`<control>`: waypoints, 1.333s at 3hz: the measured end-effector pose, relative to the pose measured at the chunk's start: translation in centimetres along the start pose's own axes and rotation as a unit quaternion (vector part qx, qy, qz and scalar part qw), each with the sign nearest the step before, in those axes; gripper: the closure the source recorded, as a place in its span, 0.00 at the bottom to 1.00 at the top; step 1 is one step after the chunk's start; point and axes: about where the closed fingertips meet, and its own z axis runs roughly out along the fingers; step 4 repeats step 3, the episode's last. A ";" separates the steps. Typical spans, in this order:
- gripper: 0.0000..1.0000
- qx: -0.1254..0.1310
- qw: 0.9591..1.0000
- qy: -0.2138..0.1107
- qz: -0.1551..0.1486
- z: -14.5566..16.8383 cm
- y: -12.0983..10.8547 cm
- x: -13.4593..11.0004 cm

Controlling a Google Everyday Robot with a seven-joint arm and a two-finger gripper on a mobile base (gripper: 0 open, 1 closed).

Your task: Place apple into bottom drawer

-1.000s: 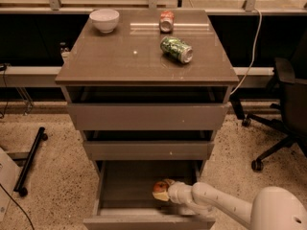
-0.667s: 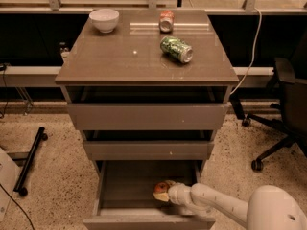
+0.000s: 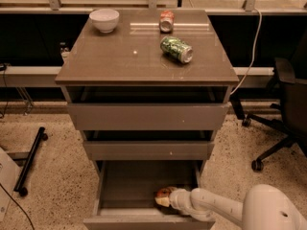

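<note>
The bottom drawer (image 3: 134, 186) of the grey-brown cabinet is pulled open. The red-orange apple (image 3: 162, 193) is inside it near the front right, low over or on the drawer floor. My gripper (image 3: 169, 199) is at the apple's right side, down inside the drawer. My white arm (image 3: 216, 207) reaches in from the lower right. A yellowish finger of the gripper shows beside the apple.
The two upper drawers (image 3: 146, 116) stand slightly open above. On the cabinet top lie a white bowl (image 3: 104, 19), a green can (image 3: 176, 49) on its side and a red can (image 3: 166, 20). An office chair (image 3: 283, 109) stands at the right, and a black bar (image 3: 29, 159) lies on the floor at the left.
The apple and my gripper have sunk slightly lower in the drawer, toward its front. Nothing else has moved.
</note>
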 end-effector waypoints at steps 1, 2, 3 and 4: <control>0.12 -0.001 1.000 0.000 0.000 0.1 0.2 0.0; 0.00 -0.002 1.000 0.000 0.000 0.2 0.3 0.0; 0.00 -0.002 1.000 0.000 0.000 0.2 0.3 0.0; 0.00 -0.002 1.000 0.000 0.000 0.2 0.3 0.0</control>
